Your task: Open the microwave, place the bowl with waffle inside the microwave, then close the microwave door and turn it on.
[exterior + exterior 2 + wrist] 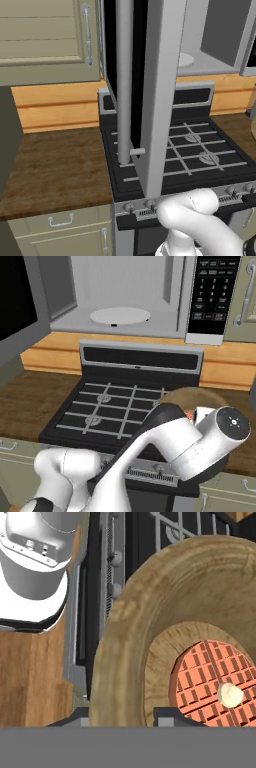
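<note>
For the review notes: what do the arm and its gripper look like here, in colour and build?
The arm is glossy white with rounded, tubular links and dark grey to black joint sections; one round black joint cap carries a small white mark. No loose cables are visible. In the hand view, the gripper shows two small dark grey, blocky fingertips.

In the right base view our own arm covers most of the bowl with waffle (pixel 192 396), leaving just a strip of rim. The hand view cuts the bowl's right side off. The microwave door (pixel 150 95) blocks much of the microwave (pixel 220 45) interior. The keypad (pixel 210 293) labels are too small to read.
</note>
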